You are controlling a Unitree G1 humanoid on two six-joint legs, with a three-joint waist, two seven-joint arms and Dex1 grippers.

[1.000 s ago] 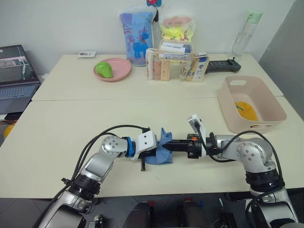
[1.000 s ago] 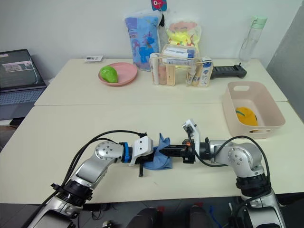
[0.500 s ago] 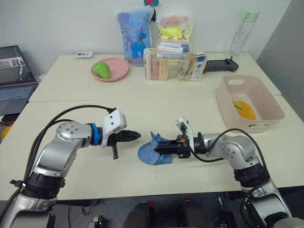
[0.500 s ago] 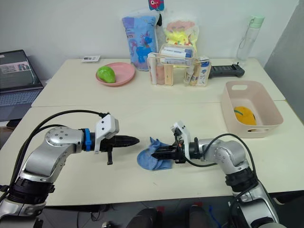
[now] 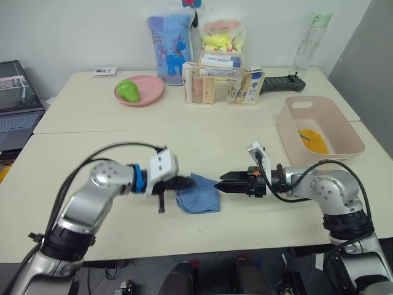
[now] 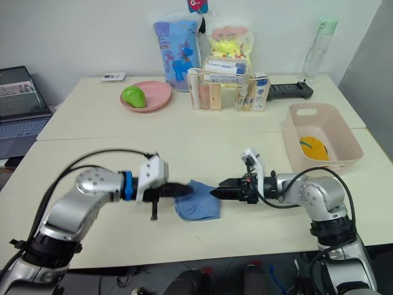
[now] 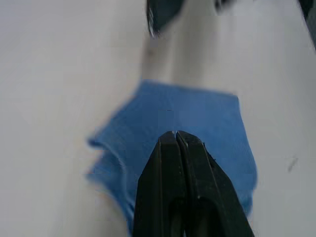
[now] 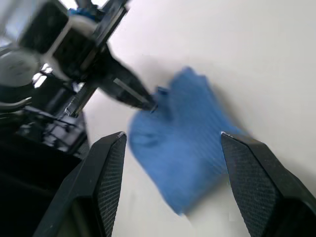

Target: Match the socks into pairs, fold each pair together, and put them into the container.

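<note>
The left claw (image 5: 183,182) is pinched closed, its tips moving in the air above the 9 o'clock edge of the light blue socks (image 5: 198,200), a folded pair lying mid-table (image 5: 92,147). The right claw (image 5: 222,183) is spread wide just off the pair's 3 o'clock edge, gripping nothing. The container (image 5: 319,126) stands well apart at 2 o'clock, a yellow bundle inside, with bare table between.

You had the light blue socks (image 6: 198,208) lying folded between the two grippers: the left gripper (image 6: 184,190) hovered over their left edge, the right gripper (image 6: 215,192) pointed at the opposite edge.
</note>
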